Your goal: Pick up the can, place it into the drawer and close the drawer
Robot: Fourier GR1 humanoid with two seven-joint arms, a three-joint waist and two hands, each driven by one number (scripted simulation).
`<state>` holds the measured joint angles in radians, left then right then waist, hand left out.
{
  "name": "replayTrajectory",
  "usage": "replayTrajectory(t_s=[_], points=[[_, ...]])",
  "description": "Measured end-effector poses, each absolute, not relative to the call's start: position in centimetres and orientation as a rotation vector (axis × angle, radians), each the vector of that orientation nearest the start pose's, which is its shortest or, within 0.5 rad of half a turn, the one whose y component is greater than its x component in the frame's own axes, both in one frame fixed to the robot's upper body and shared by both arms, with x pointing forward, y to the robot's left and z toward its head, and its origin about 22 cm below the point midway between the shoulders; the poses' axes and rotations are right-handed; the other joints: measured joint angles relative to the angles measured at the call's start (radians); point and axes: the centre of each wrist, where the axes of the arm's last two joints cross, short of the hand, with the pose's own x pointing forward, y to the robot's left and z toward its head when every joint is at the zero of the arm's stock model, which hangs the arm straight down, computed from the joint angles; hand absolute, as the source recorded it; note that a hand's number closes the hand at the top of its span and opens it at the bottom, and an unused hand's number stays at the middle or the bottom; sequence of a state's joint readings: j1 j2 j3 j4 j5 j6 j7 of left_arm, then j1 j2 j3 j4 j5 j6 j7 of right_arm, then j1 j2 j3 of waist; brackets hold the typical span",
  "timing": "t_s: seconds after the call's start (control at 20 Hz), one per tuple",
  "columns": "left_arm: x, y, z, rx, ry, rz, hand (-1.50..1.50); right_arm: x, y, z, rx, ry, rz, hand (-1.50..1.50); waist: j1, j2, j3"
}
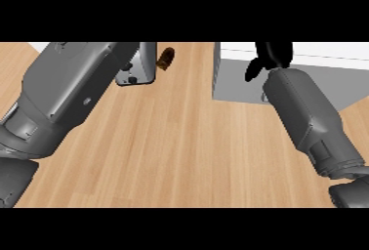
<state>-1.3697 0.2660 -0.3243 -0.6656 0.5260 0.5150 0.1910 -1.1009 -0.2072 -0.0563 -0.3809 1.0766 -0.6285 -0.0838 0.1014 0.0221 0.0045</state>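
2 forearms are seen; the brown can (pixel 165 58), judged light, rigid and slippery, is best grasped mid-body; right hand (pixel 272 57) fingers hang relaxed over the drawer (pixel 288 88); left hand hidden.

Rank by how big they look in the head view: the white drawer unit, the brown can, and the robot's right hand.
1. White drawer unit, largest, though partly cut off at the view's edge.
2. Right hand, a dark shape over the drawer unit.
3. Brown can, smallest, in plain view, clear of the left forearm.
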Motion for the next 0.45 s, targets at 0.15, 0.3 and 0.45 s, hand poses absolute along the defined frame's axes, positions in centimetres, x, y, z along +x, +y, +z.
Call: replayTrajectory(t_s=[0.15,0.3,0.45], points=[[44.6,9.7,25.4,0.070,-1.696,-0.020,-1.50,46.1,-18.6,10.1,-1.278,-1.751,0.888,-1.50,0.001,0.002,0.002],[44.3,10.4,25.2,0.058,-1.694,-0.022,-1.50,46.2,-18.6,10.3,-1.230,-1.785,0.870,-1.50,0.000,0.004,0.004],[44.0,11.2,24.9,0.055,-1.691,-0.023,-1.50,46.5,-18.6,11.3,-1.186,-1.816,0.838,-1.50,0.001,-0.002,0.003]])
